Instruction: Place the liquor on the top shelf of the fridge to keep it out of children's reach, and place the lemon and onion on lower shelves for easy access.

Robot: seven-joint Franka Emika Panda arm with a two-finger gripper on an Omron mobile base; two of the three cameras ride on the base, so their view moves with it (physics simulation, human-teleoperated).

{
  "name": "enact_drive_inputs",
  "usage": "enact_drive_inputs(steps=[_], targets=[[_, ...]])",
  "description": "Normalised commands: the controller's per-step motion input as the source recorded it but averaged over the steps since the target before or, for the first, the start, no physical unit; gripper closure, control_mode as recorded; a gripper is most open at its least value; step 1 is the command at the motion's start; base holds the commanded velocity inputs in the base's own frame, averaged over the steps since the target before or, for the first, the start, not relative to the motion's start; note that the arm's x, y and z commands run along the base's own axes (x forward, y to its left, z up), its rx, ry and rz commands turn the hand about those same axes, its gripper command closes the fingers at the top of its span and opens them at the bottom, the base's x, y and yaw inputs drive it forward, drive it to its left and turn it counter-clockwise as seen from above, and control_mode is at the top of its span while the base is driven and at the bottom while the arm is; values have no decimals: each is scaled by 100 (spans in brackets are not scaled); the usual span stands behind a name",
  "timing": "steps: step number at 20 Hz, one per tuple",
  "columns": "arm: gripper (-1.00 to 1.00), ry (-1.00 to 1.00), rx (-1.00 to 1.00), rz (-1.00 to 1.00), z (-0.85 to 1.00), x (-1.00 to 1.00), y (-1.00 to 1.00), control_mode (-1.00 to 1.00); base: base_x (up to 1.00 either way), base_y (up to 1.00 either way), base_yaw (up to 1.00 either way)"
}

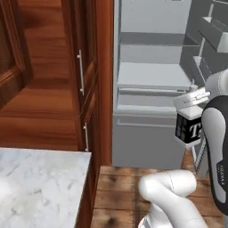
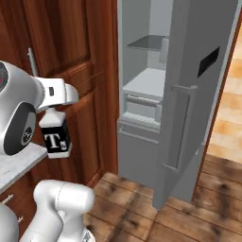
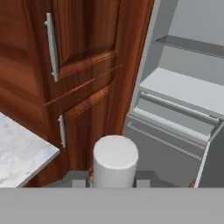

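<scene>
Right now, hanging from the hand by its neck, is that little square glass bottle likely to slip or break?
The small squarish black-and-white glass bottle looks rigid and probably breakable if dropped. Held only at its narrow neck by the hand, smooth glass might slip or swing.

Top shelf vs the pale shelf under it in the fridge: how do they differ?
The top shelf is thin and dark grey; the lower shelf is thicker and pale grey. The top shelf sits higher and looks shallower; the lower shelf reaches further forward, with drawers right beneath it. Both are flat, level and bare inside the open fridge. The liquor hangs in the end effector, outside the fridge.
</scene>
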Motion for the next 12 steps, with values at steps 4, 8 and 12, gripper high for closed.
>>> enact_drive_inputs(steps=[4,8,12], targets=[[100,0,0,0,0,0,0,100,56,1,-45],[100,0,0,0,0,0,0,100,67,18,-39],[100,0,0,0,0,0,0,100,76,34,-34]])
